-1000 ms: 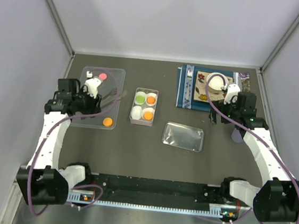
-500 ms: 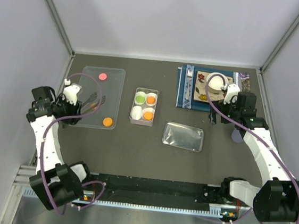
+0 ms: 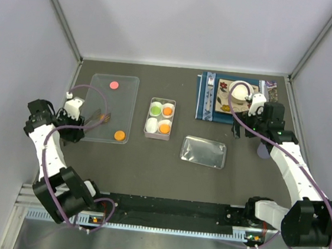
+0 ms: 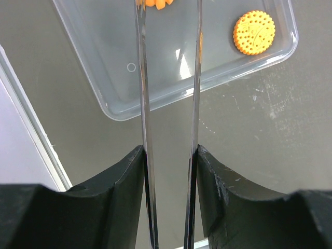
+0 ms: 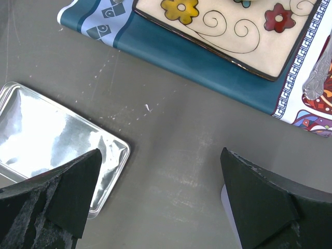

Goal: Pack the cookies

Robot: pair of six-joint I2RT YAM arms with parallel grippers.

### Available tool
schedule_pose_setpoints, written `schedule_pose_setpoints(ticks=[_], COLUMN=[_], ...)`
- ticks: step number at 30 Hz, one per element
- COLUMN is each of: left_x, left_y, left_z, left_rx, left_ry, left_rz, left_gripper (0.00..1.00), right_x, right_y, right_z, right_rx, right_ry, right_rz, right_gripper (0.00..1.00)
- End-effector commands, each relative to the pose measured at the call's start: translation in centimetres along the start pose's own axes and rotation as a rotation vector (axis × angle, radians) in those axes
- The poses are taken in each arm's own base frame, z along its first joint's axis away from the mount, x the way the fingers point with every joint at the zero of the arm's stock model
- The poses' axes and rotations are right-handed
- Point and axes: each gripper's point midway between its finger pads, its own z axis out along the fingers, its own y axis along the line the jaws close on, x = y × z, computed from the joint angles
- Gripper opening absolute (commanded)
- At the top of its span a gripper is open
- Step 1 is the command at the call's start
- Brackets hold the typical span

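A clear tray [image 3: 100, 97] at the left holds a pink-red cookie [image 3: 114, 85] and an orange cookie [image 3: 119, 135]. My left gripper [image 3: 77, 119] is shut on metal tongs [image 3: 98, 117] at the tray's left edge. In the left wrist view the gripper [image 4: 169, 150] clamps the two tong blades [image 4: 142, 78]; an orange piece [image 4: 155, 2] sits between their tips at the top edge, and the orange cookie [image 4: 254, 32] lies near the tray's corner. The four-cup box [image 3: 158, 135] holds a green cookie [image 3: 155, 108] and two orange ones [image 3: 167, 109]. My right gripper [image 3: 249, 132] is open and empty.
A shiny metal lid [image 3: 203, 151] lies right of the box and shows in the right wrist view [image 5: 46, 135]. A blue placemat [image 3: 207, 102] with a flowered plate and a cup is at the back right. The left wall is close to my left arm.
My left arm has drawn back to the left, toward the wall, taking the tongs from over the tray's middle to its left edge. The right arm has not moved.
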Motion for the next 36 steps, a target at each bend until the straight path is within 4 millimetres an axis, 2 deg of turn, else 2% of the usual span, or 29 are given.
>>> schedule_pose_setpoints(ticks=[1,11,21,36], left_x=[-0.4,0.3,-0.5,0.4], left_y=[0.5,1.6,1.8,2.1], left_z=[0.6,1.7,1.7,2.6], left_rx=[0.013,-0.009,-0.018,-0.003], left_ry=[-0.027,-0.014,-0.043,-0.018], left_rz=[0.033,0.029,0.029,0.026], left_gripper=[0.48,0.47,0.47,0.47], right_x=[-3.0,-3.0,-3.0,-2.9], right_y=[0.3,0.3,0.3,0.3], right_z=[-0.8,-0.8,-0.8,-0.8], right_rx=[-0.007,-0.005,-0.007,-0.008], right_ry=[-0.074,-0.077,-0.075,-0.071], right_rz=[-0.031,-0.033,-0.035,-0.034], right_gripper=[0.99,0.99,0.99,0.99])
